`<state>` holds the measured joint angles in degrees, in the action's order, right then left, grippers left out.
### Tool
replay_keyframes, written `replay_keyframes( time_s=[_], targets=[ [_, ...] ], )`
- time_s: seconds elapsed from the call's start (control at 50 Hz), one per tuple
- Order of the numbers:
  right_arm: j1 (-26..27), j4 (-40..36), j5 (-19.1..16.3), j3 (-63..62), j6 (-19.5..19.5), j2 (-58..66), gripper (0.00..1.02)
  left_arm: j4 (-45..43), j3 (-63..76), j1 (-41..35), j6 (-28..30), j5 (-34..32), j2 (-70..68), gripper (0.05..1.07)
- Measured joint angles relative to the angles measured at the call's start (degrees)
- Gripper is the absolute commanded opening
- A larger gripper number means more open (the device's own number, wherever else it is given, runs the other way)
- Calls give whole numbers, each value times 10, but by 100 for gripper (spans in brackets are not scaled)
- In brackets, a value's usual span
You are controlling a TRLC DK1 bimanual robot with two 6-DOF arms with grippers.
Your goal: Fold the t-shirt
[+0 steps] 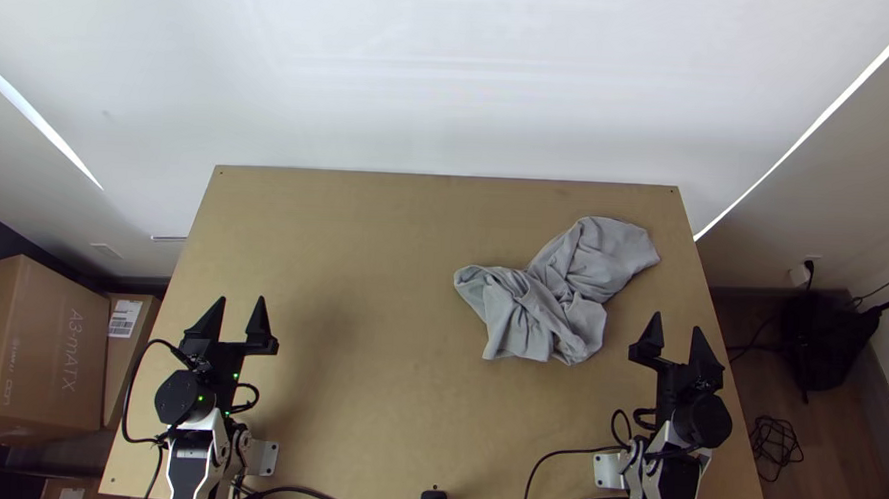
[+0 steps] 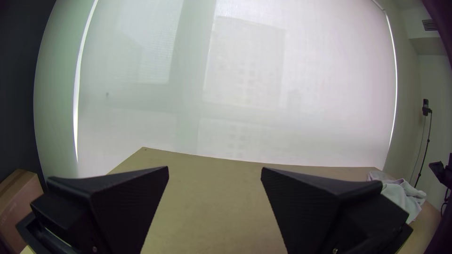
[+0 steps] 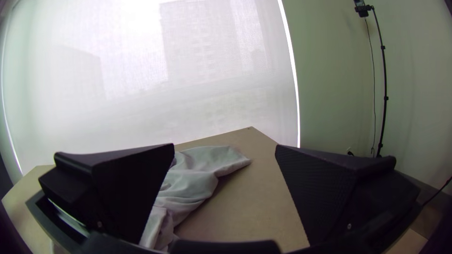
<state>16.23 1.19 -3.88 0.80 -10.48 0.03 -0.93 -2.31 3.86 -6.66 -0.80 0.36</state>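
My left gripper (image 1: pixel 242 299) and right gripper (image 1: pixel 677 322) stand open; between them, nearer my right jaws, the grey t-shirt (image 1: pixel 547 309) lies bunched on the table (image 1: pixel 378 387).

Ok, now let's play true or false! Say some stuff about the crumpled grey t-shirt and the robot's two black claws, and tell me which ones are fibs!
1. The crumpled grey t-shirt lies on the light wooden table. True.
2. The t-shirt is folded into a neat square. False: it is bunched and wrinkled.
3. The t-shirt is closer to the right black claw than to the left black claw. True.
4. The left black claw is squeezing the t-shirt. False: it is open and away from it.
5. The right black claw is open. True.
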Motion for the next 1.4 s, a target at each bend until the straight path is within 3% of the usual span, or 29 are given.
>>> replay_keyframes(
  time_s=[1.1,1.28,1.4],
  targets=[
    [-1,0,0,0,0,0,99,0,0,0,0,0,0,103],
    [-62,0,0,0,0,0,99,0,0,0,0,0,0,103],
    [-88,-1,3,0,-29,0,99,0,0,-1,-7,0,0,103]
  ],
)
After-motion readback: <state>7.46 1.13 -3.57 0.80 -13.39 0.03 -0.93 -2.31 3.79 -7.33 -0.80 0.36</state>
